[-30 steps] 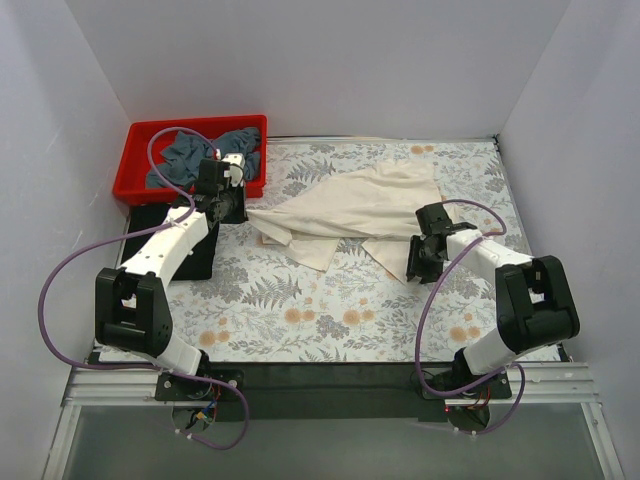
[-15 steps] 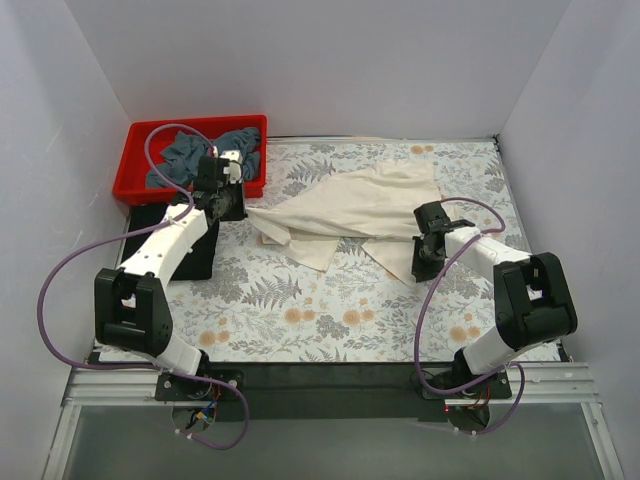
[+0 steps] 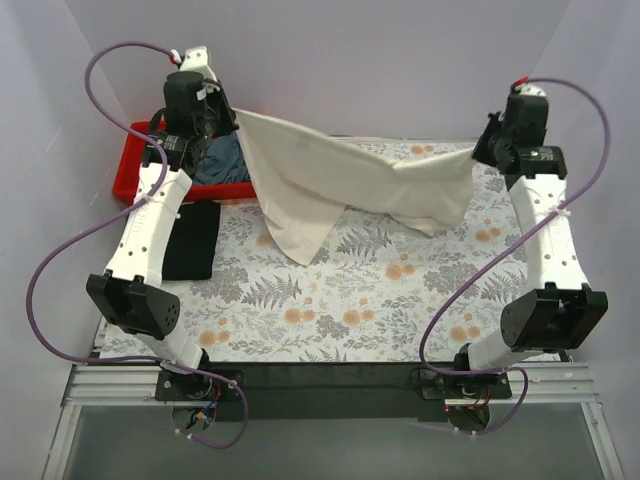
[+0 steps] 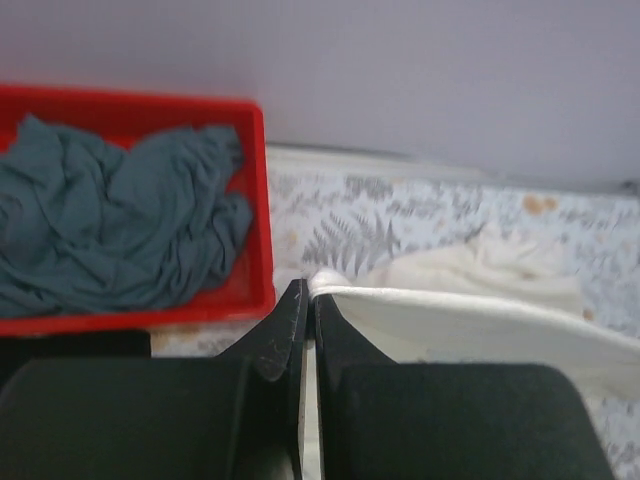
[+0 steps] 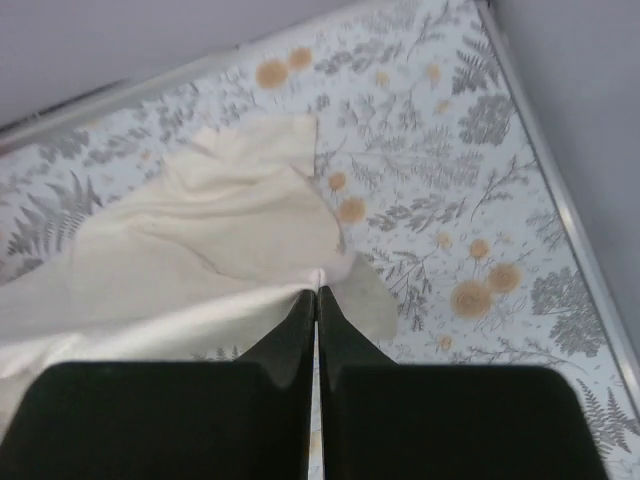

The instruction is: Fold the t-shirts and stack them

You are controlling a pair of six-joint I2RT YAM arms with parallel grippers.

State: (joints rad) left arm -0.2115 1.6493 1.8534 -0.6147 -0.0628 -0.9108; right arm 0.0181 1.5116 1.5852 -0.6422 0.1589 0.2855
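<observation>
The cream-white t-shirt [image 3: 340, 180] hangs stretched in the air between both arms, sagging down to the tablecloth in the middle. My left gripper [image 3: 232, 113] is raised at the back left, shut on one corner of it [image 4: 330, 290]. Raised at the back right, my right gripper [image 3: 474, 152] is shut on the opposite edge [image 5: 300, 290]. A slate grey-blue t-shirt [image 4: 110, 225] lies crumpled in the red bin [image 3: 130, 180]. The black t-shirt [image 3: 192, 240] lies folded flat on the left of the table.
The floral tablecloth [image 3: 330, 310] covers the table. White walls close in the back and both sides. The red bin [image 4: 255, 200] stands at the back left corner, just behind the folded black shirt.
Both arms have risen high at the back, lifting and spreading the cream-white shirt between them. The right gripper closed on the shirt's edge.
</observation>
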